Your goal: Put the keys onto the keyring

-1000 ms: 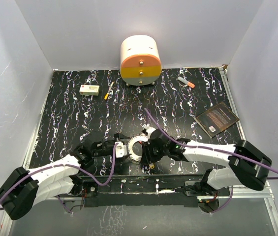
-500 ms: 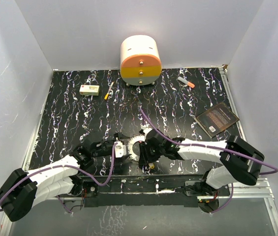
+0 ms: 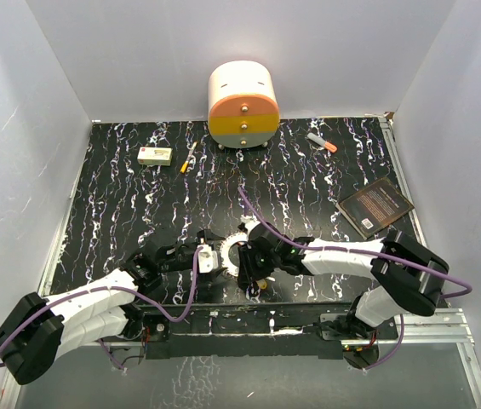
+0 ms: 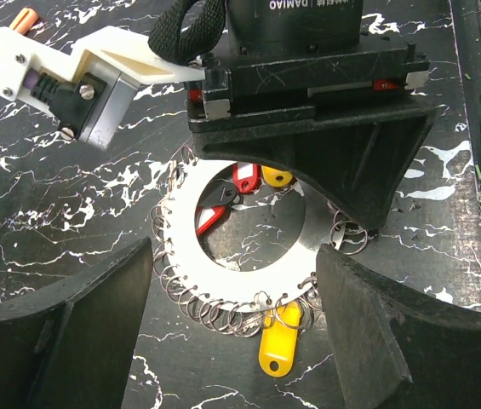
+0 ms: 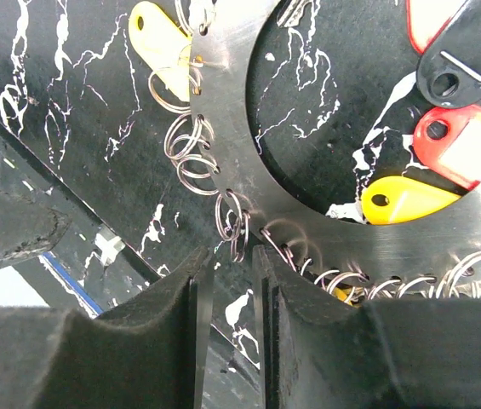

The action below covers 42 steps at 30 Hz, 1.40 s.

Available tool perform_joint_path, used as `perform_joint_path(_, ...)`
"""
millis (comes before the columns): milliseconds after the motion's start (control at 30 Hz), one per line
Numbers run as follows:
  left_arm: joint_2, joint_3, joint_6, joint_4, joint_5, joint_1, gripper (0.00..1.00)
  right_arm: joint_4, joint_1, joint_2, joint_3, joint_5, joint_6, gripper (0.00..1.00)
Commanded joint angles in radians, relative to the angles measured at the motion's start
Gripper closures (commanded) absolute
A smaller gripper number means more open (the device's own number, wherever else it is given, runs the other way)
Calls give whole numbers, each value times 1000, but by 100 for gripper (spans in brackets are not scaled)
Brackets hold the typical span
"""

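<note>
The keyring (image 4: pixel 223 281), a flat silver disc with a wide hole and many small split rings round its rim, lies between both arms (image 3: pixel 231 252). My left gripper (image 4: pixel 236 260) is open, its fingers (image 4: pixel 70 341) either side of the ring's near rim. One yellow key (image 4: pixel 278 342) hangs from a rim ring. Red keys (image 4: pixel 214 217) and another yellow one (image 4: pixel 276 177) lie in the hole. My right gripper (image 5: pixel 227 256) stands open by a narrow gap at the ring's edge (image 5: pixel 249 111). A small split ring (image 5: pixel 238 226) sits at its mouth, not pinched. Red (image 5: pixel 466 145) and yellow keys (image 5: pixel 406 200) lie beyond.
A round cream, orange and yellow drawer unit (image 3: pixel 243 105) stands at the back. An orange-tipped marker (image 3: pixel 323 142) and a dark book (image 3: pixel 376 206) lie to the right. A white box (image 3: pixel 154 155) and a thin pen (image 3: pixel 187 162) are at the back left.
My right arm has swung a little left and toward the keyring's near rim, and the ring has shifted slightly left. The left arm has barely moved.
</note>
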State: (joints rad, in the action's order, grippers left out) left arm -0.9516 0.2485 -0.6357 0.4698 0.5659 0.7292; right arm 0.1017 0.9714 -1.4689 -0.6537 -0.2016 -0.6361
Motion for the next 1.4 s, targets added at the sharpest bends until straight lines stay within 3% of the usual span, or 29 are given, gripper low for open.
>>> perform_joint_path(0,31,8,10,1,33,-4,24,-64,6,-11,-43,33,-11,72)
perform_joint_path(167,32,6,11,-1,37,-3,24,-86,6,-15,-43,55,-22,80)
perform_joint_path(267,31,7,10,1,37,-3,24,-88,6,-12,-48,76,-29,92)
perform_joint_path(567,-1,20,-109,-103,211,-2,14,-68,5,72,-58,95,4,92)
perform_joint_path(1033,-180,72,-101,-4,246,7,11,-33,13,129,-98,28,26,92)
perform_joint_path(1233,-191,63,-81,30,242,16,16,-30,16,134,-99,14,24,92)
perform_joint_path(1367,-199,63,-71,43,243,22,30,-29,21,142,-109,9,21,92)
